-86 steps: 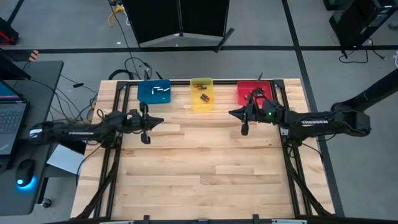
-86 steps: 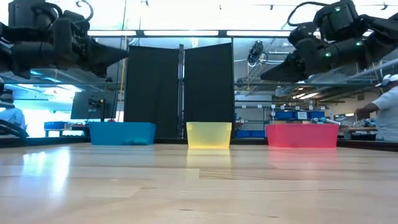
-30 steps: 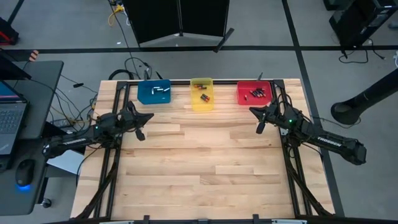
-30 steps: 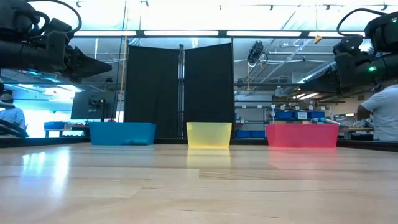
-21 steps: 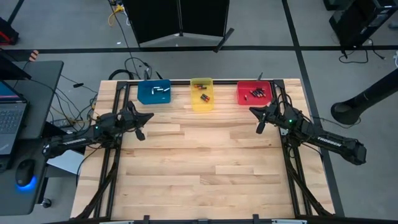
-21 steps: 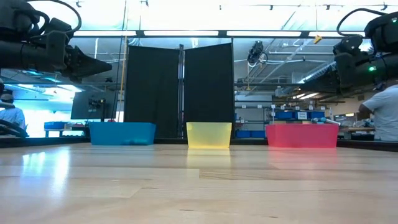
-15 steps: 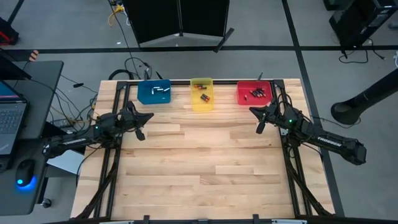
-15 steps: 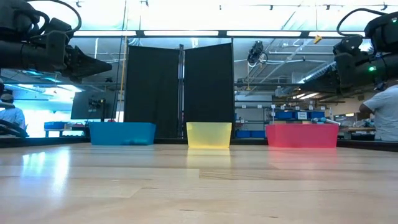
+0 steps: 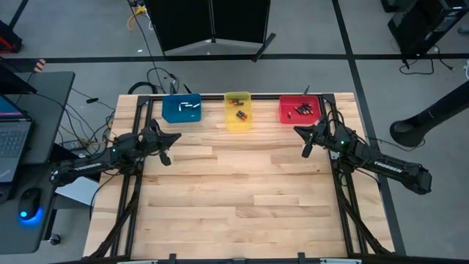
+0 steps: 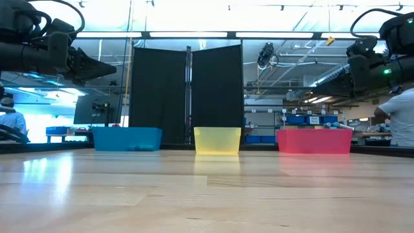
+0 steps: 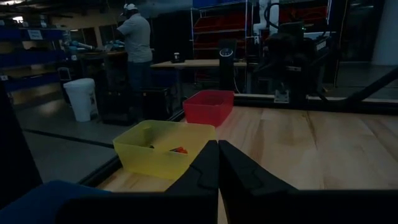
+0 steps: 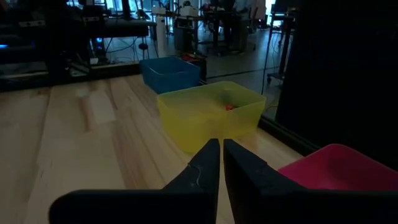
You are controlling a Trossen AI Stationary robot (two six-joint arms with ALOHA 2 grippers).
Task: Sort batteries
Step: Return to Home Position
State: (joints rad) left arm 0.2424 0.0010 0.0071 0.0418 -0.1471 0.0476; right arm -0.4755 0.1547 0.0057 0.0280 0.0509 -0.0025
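Left pincer [image 9: 174, 138]: up over the desk's left edge, well clear of the wood in the low view. Its fingers [image 11: 202, 168] are pressed together with nothing between them, and the tip points across toward the bins.

Blue bin [image 9: 181, 108]: leftmost of the row along the far edge, just beyond the left pincer's tip. A few silvery batteries [image 9: 189, 105] lie inside it, apart from the pincer.

Yellow bin [image 9: 237, 110]: the middle of the row, and it sits between the two pincers but farther back. Dark-and-orange batteries [image 9: 240, 114] lie on its floor; the left wrist view catches one orange end over the rim.

Red bin [image 9: 299, 110]: right end of the row, near the desk's far right corner. Dark batteries [image 9: 302, 110] are clustered inside, none touching a pincer.

Right pincer [image 9: 297, 131]: raised over the desk's right side, just in front of the red bin, with its tip aimed back toward the middle. Its two fingers are closed flat against each other, carrying nothing.

Desk [image 9: 242, 191]: light wooden planks, with every battery in sight lying inside a bin at the far edge.

Person [image 10: 401, 120]: standing in the room behind, at the right edge of the low view.
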